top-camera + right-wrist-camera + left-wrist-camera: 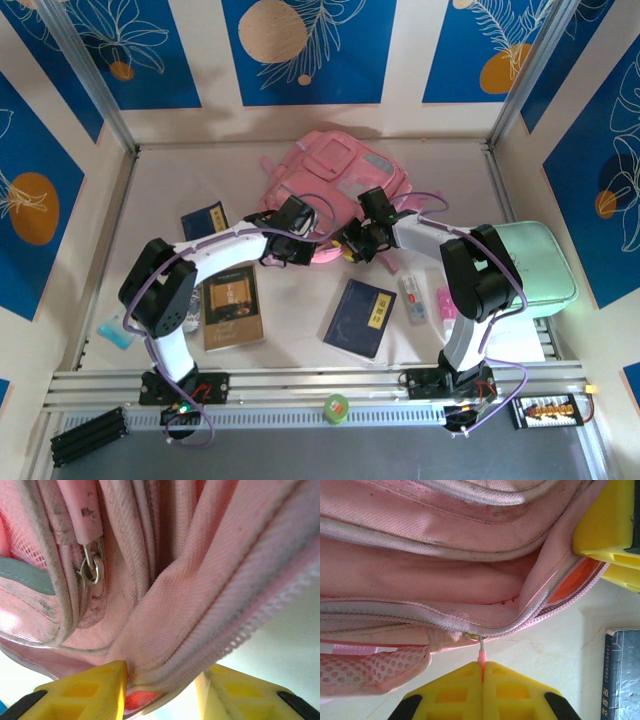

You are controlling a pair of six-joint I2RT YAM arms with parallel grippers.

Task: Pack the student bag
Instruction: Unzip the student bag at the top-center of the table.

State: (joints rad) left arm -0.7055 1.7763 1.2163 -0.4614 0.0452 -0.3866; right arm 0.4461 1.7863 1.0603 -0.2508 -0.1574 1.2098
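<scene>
At the left of the pale table (pixel 300 300) a brown rectangular book (pixel 232 305) lies flat. The left gripper (pixel 482 666) has its yellow fingers (pixel 455 692) pressed together on a thin pink zip pull (pixel 481 656) at the near edge of the large soft pink fabric backpack (pixel 335 170). This backpack lies at the far middle of the table (its paler front pocket faces up). Just to the right, the right gripper (pixel 162 680) has its fingers apart around a fold of the backpack's zip edge. A dark blue book (pixel 360 317) lies nearer, and a flat mint-green rectangular case (pixel 540 262) is at the far right.
</scene>
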